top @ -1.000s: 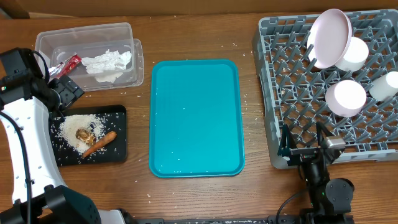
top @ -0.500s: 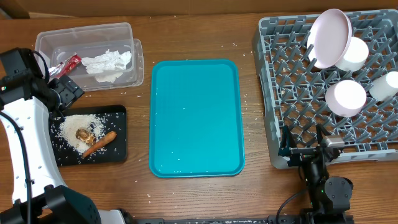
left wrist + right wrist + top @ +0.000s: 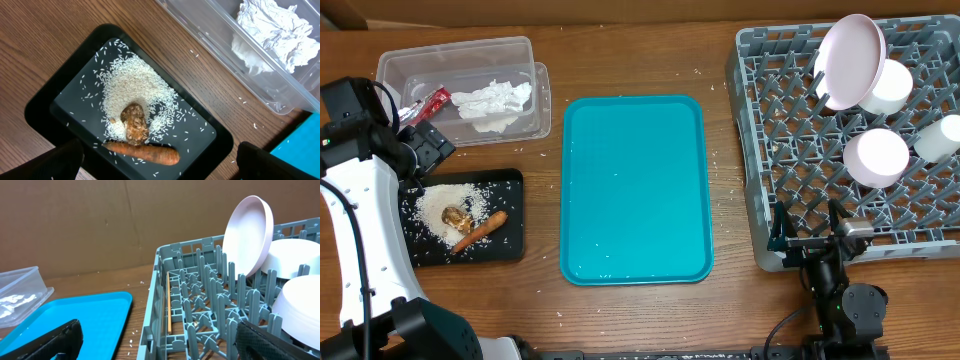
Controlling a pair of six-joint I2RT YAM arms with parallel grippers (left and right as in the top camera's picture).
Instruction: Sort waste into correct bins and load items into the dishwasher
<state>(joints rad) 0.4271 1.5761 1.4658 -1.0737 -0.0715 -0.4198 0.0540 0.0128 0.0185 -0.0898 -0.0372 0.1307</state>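
Note:
The clear tub [image 3: 460, 60] at the back left holds a crumpled napkin [image 3: 492, 100] and a red wrapper [image 3: 430, 103]. On the black tray [image 3: 510, 240] in front of it lie rice [image 3: 445, 203], a brown lump [image 3: 454, 216] and a carrot piece [image 3: 480, 231]. My left gripper [image 3: 160, 165] hangs open above this tray, its fingers high over its back edge, touching nothing. The grey rack [image 3: 770, 150] on the right holds a large plate [image 3: 852, 55], a bowl [image 3: 890, 90], a smaller dish [image 3: 876, 158] and a cup [image 3: 940, 138]. My right gripper [image 3: 165, 347] stands open and empty at the rack's near left corner.
A teal tray [image 3: 635, 190] lies bare in the middle of the table between the bins and the rack. Stray rice grains dot the wood around it. A brown cardboard wall runs along the back edge.

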